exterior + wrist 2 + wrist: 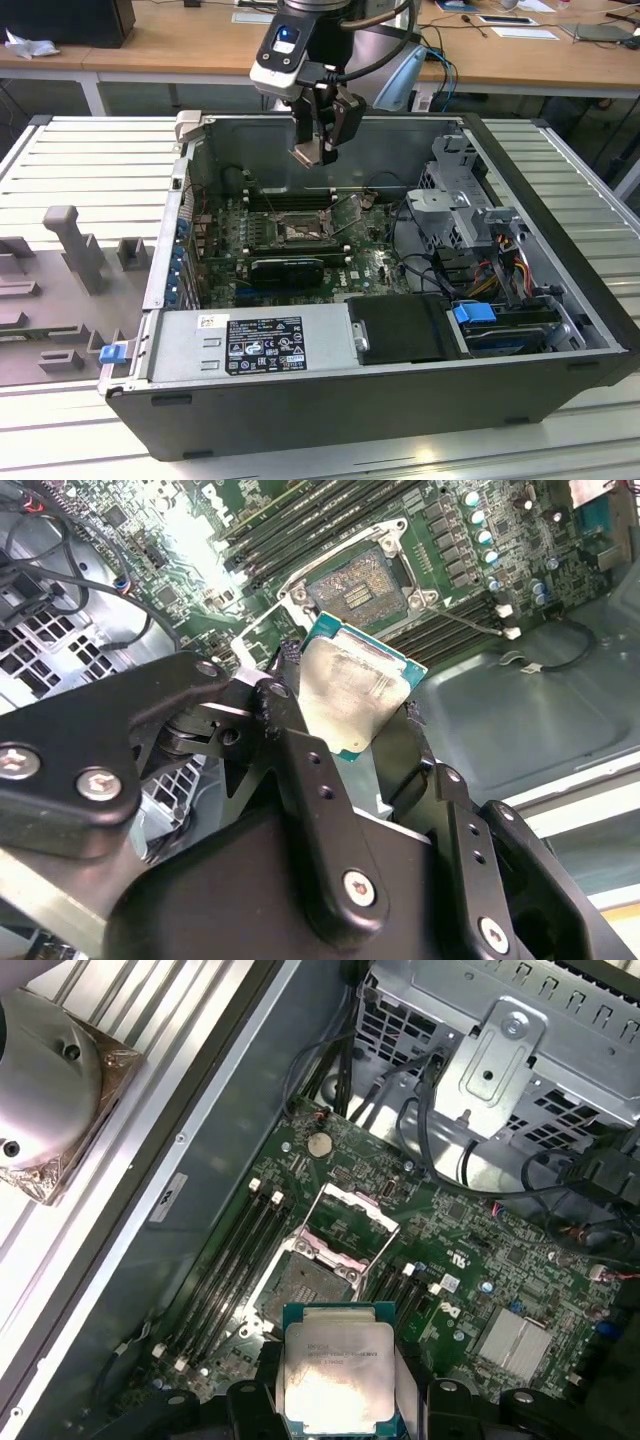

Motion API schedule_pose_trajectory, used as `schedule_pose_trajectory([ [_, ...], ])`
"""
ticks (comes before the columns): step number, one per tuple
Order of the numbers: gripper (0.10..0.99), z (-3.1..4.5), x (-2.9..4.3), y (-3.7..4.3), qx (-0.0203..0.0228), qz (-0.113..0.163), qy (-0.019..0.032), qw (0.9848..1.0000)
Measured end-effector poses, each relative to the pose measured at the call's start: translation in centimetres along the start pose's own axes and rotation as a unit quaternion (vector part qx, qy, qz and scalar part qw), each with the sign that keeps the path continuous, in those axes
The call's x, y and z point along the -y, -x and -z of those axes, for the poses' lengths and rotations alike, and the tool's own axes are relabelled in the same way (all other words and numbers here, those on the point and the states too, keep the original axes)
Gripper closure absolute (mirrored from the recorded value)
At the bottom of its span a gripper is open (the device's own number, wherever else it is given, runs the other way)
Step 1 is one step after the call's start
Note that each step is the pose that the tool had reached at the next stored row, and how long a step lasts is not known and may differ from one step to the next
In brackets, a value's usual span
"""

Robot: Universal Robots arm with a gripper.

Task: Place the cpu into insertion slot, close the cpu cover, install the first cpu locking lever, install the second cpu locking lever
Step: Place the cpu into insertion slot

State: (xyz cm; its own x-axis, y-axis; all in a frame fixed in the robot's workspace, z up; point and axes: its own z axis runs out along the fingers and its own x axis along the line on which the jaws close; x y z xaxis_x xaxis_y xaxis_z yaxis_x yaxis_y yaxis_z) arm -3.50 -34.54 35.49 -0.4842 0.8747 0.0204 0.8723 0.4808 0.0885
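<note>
Hanging above the open computer case (pixel 350 400), the gripper (pixel 318 150) has its fingers closed narrowly on two opposite edges of the cpu (pixel 308 153), which is well clear of the green motherboard (pixel 375 262) lying on the case floor. The case lies on its side on a slatted metal worktop (pixel 90 160). It holds the board, a grey power supply (pixel 250 345) along its near edge and a metal drive cage (pixel 455 200) at the exterior view's right. The insertion slot (pixel 305 1285) sits mid-board beside rows of black memory slots (pixel 225 1260), bare and empty, and the cpu cover (pixel 362 1207) is swung up off it. In both wrist views the chip (pixel 350 695) shows its pale metal face with a green rim, turned away from the board. It is not quite square, so one side is the longer. Faint lines of print cross that face, and a black-and-white label sits on the power supply.
</note>
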Motion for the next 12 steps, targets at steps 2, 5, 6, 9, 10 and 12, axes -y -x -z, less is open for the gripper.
schedule_pose_trajectory([
  [2, 0.557, -0.03, 0.00, 0.00, 0.0003, -0.003, 0.0000, 1.0000],
  [5, 0.557, -0.10, 0.01, 0.00, 0.0003, -0.003, 0.0001, 1.0000],
  [6, 0.557, -0.14, 0.02, 0.00, 0.0003, -0.003, 0.0000, 1.0000],
  [9, 0.557, -0.18, 0.02, 0.01, 0.0008, -0.009, 0.0002, 1.0000],
  [10, 0.557, -0.20, 0.02, 0.01, 0.0017, -0.020, 0.0004, 0.9998],
  [12, 0.557, -0.22, 0.02, 0.01, 0.0032, -0.036, 0.0007, 0.9994],
])
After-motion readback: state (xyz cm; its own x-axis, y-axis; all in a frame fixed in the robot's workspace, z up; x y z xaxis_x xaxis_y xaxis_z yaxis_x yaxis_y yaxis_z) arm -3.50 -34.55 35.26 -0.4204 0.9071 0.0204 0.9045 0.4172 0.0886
